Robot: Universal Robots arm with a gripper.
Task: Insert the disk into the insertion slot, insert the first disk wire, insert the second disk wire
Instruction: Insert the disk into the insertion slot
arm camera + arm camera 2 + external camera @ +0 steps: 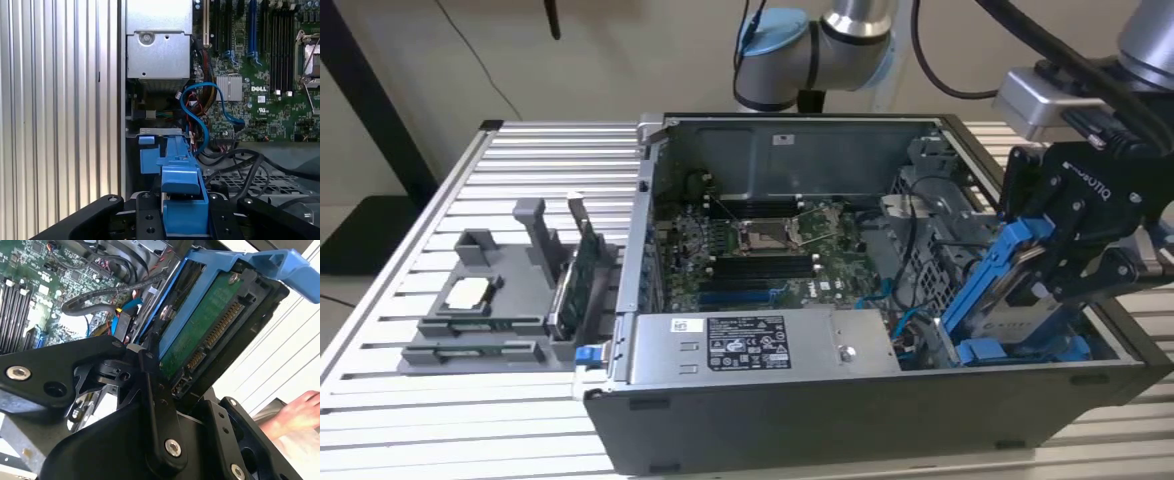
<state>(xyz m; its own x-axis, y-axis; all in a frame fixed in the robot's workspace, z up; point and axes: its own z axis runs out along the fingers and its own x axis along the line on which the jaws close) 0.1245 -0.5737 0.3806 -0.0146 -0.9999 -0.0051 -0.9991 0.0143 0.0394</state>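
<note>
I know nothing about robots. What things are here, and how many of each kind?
Computer case: 1
Power-supply box: 1
Grey parts rack: 1
Disk in blue frame: 1
Robot arm: 1
Total: 5

The exterior view stands off the bench (400, 400), high up and looking down into the open computer case (854, 420), with the arm (841, 40) at 1 o'clock. The first wrist view looks steeply down past the claw (185, 212) onto the motherboard (260, 75). The second wrist view sits close against the disk (200, 335), facing its circuit-board side. All three views share the motherboard and the disk.
</note>
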